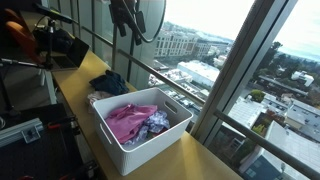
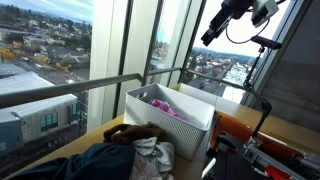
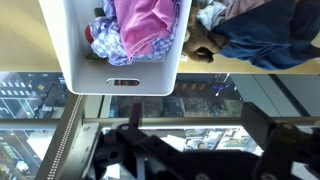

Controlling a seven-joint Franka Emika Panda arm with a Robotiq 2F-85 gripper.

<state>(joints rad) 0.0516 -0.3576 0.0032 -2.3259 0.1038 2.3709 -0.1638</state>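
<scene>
My gripper [image 1: 125,22] hangs high above the wooden counter [image 1: 90,68], open and empty; it also shows in an exterior view [image 2: 210,36]. In the wrist view its two dark fingers frame the bottom, spread apart, with nothing between them [image 3: 195,125]. Below it stands a white plastic basket [image 1: 122,150] holding pink cloth [image 1: 126,120] and patterned cloth. The basket also shows in an exterior view [image 2: 168,126] and in the wrist view [image 3: 125,80]. A pile of dark blue clothes [image 1: 110,84] lies on the counter beside the basket, with a brown item [image 2: 135,133] and a pale cloth [image 2: 155,156].
Large windows with a metal rail [image 1: 185,95] run along the counter's far edge. Tripods and an orange chair [image 1: 15,40] stand at one end, and red-orange equipment [image 2: 245,130] sits beside the basket.
</scene>
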